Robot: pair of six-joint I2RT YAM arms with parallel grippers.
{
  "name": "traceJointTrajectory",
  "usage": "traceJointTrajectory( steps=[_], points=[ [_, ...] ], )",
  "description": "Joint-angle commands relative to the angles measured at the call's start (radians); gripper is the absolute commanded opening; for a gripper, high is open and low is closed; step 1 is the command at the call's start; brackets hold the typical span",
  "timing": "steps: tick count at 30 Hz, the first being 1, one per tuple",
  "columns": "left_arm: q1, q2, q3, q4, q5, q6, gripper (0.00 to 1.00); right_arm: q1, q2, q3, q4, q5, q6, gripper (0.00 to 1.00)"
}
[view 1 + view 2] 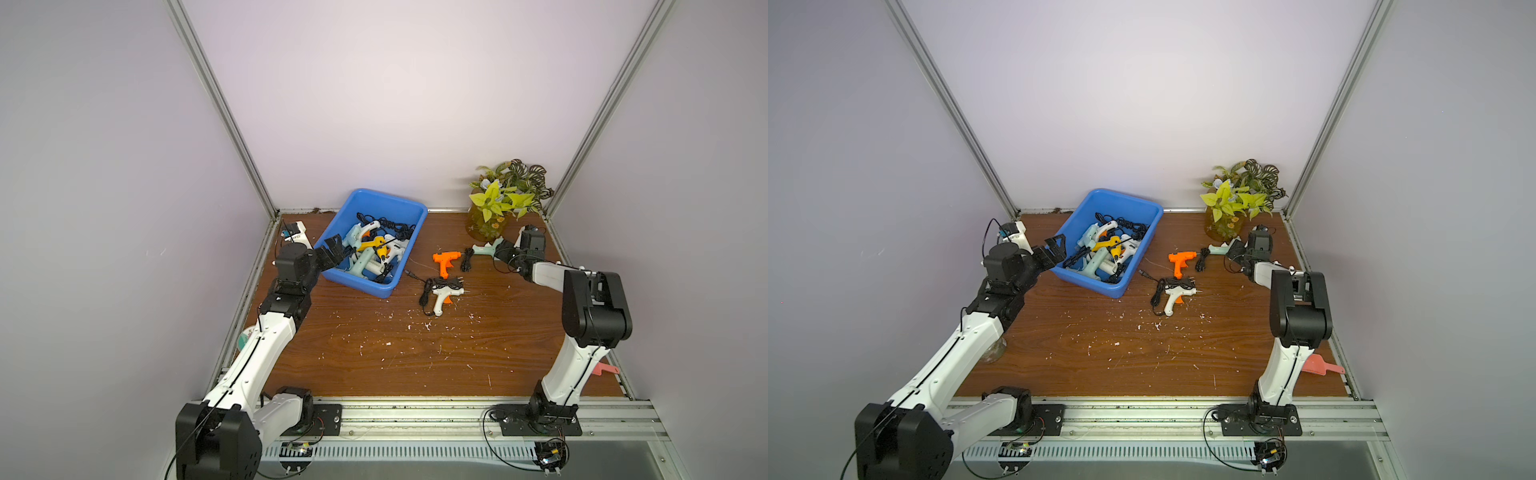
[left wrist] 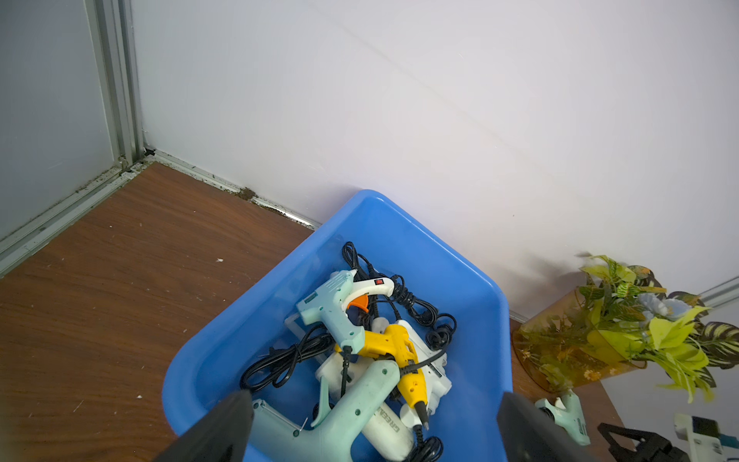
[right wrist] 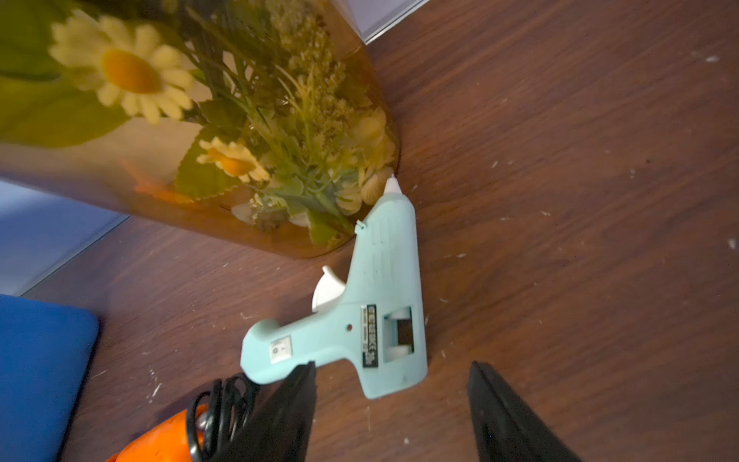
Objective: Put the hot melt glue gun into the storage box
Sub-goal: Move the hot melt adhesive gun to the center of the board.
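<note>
The right gripper (image 3: 392, 366) hovers low over the mint glue gun (image 3: 380, 320). In both top views this gun lies flat on the table at the right, well apart from the storage box (image 1: 359, 284) at centre-left. Its nozzle is just beside the base of the amber vase (image 3: 80, 172).

The jaws stand partly apart and hold nothing: 1 finger (image 3: 288, 400) overlaps the handle's butt, the other is clear of the body.

A good grip probably means centring across the rear of the body and closing squarely. The lift should go straight up before swinging left, so the vase stays unknocked and the coiled black cord (image 3: 224, 400) clears the orange glue gun (image 1: 444, 259).

The left gripper (image 2: 376, 396), jaws wide and empty, hangs over the box's left rim and may crowd the drop.
</note>
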Motion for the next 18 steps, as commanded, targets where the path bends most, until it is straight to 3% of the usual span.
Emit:
traceJointTrajectory(
  steps=[1, 18],
  points=[
    [0.009, -0.001, -0.025, 0.048, 0.039, -0.020, 1.00, 0.000, 0.031, 0.076, 0.001, 0.001, -0.046, 0.67],
    [0.009, -0.008, -0.027, 0.071, 0.082, -0.044, 1.00, 0.013, 0.242, 0.362, -0.281, 0.050, -0.094, 0.67]
  ],
)
